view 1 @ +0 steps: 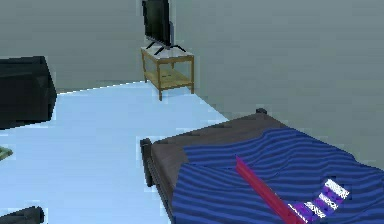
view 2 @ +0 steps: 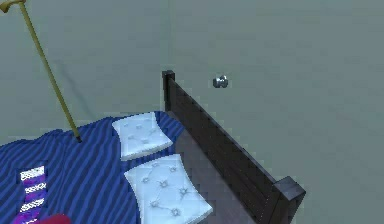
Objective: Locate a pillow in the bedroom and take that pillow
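In the forward view I see a dark wooden bed frame [view 1: 160, 172] under a blue wavy-striped cover [view 1: 270, 155] at four o'clock. A small light-wood table [view 1: 168, 72] carries a black flat television [view 1: 157, 22] at twelve. In the arm side view a pale square tufted pillow [view 2: 140, 135] lies near centre on the cover, beside the dark headboard [view 2: 215, 135]. A second tufted pillow [view 2: 168, 190] lies at six o'clock. I cannot tell the gripper's state.
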